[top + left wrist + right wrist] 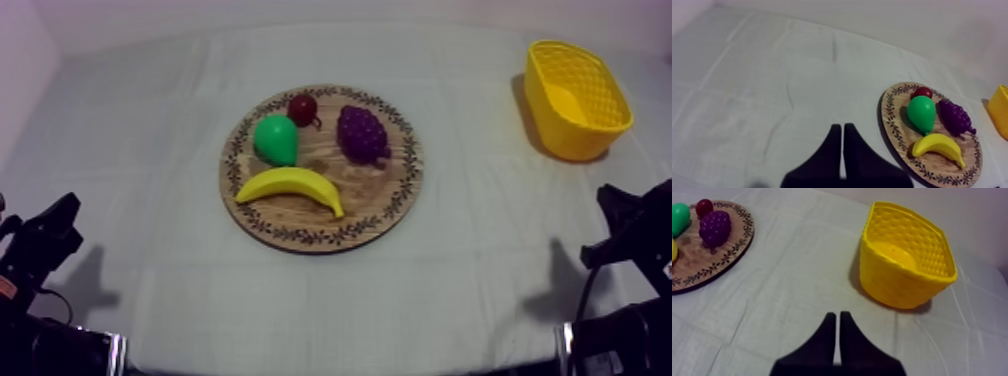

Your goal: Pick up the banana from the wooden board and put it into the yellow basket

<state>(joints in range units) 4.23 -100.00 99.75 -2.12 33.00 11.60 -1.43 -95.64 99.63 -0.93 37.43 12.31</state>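
Note:
A yellow banana lies along the front of the round wooden board at the table's middle, apart from both arms. The yellow basket stands empty at the far right. My left gripper rests low at the left edge; its fingers lie together as a narrow wedge over bare cloth, with the board and banana off beside it. My right gripper is held up at the right; its fingers form a shut wedge above the cloth in front of the basket.
On the board behind the banana sit a green pear, a small red fruit and a purple bunch of grapes. Wide stretches of grey-white cloth lie between the board, the basket and both arms.

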